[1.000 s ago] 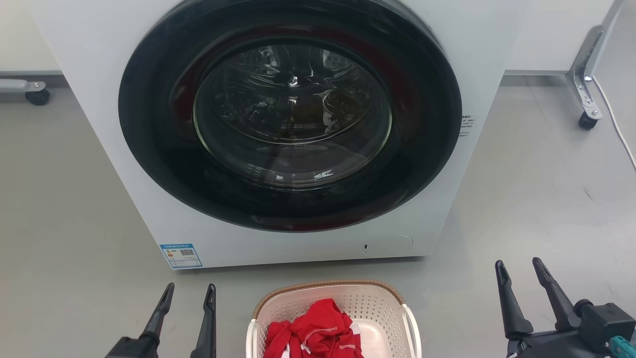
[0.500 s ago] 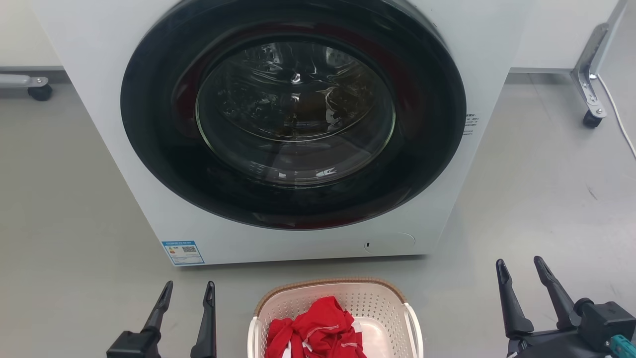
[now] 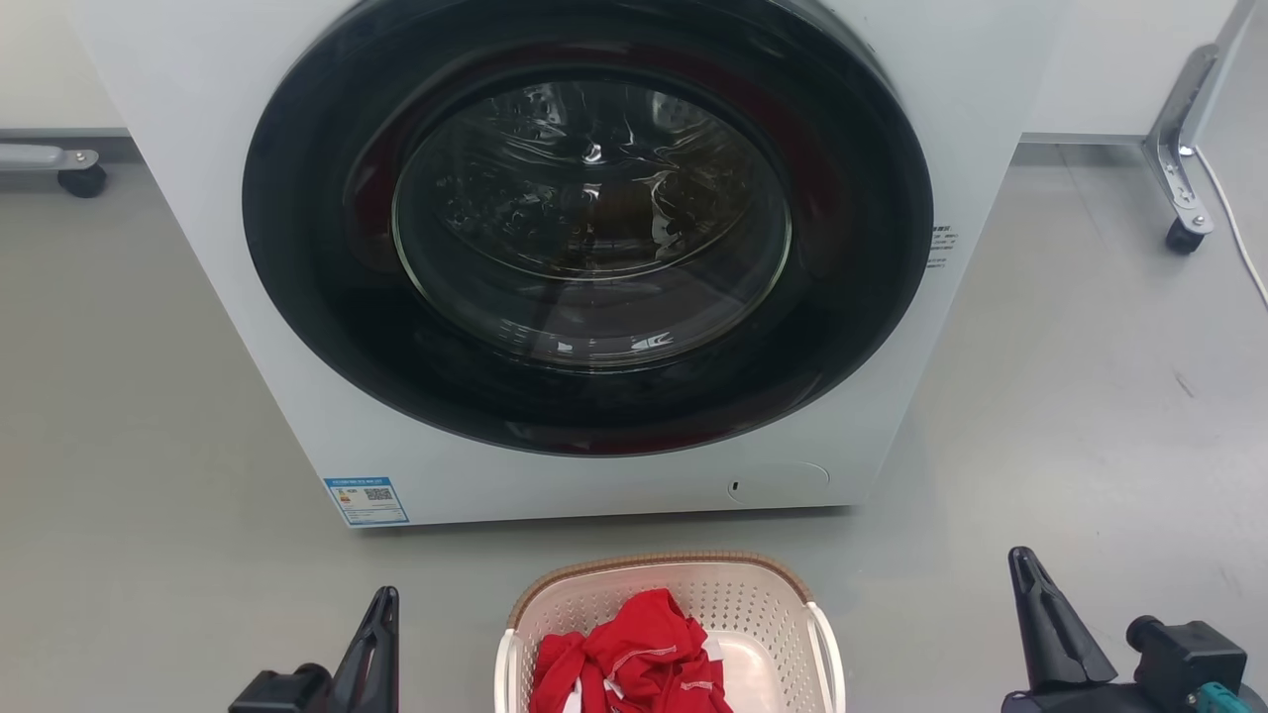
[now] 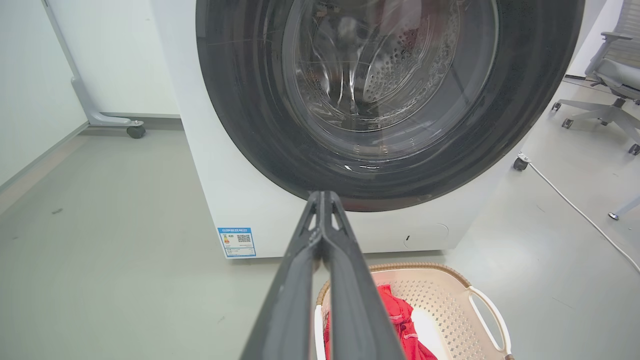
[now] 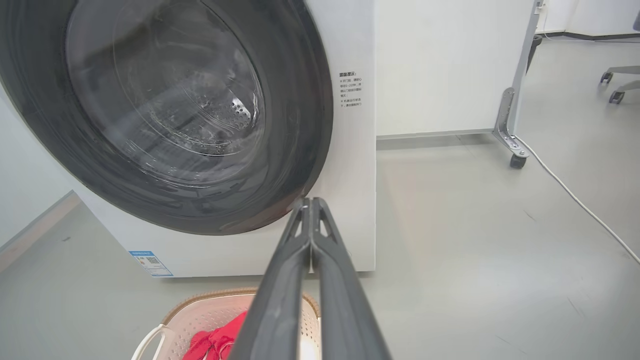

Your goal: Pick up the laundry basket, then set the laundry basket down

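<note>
**Desk:** Where is the laundry basket?

**Photographer:** The laundry basket [image 3: 763, 606] stands on the grey floor [image 3: 129, 475], directly in front of the white washing machine [image 3: 258, 337]. It is near the machine's base but apart from it, at the bottom centre of the head view. Its brown rim faces the machine's round glass door [image 3: 584, 218], which is closed. A crumpled red garment [image 3: 634, 654] lies inside, toward the robot's left, with bare white bottom showing beside it. A white loop handle [image 3: 825, 654] runs along the basket's right side.

**Desk:** And the pincers?

**Photographer:** The left pincer [image 3: 384, 602] hangs low near the basket's left side. The right pincer [image 3: 1022, 566] hangs well apart from the basket on its right. Neither touches the basket. In each wrist view the two long dark fingers run together and meet at the tips, with nothing held between them. Both point toward the machine's front.

**Desk:** What else is in shot?

**Photographer:** A blue label [image 3: 366, 500] sits at the lower left corner of the machine's front panel. To the right, a metal leg [image 3: 1174, 158] on a caster stands by the wall, with a white cable [image 3: 1233, 228] trailing across the floor beside it. The left wrist view catches an office chair [image 4: 615, 85] at its right edge.
</note>
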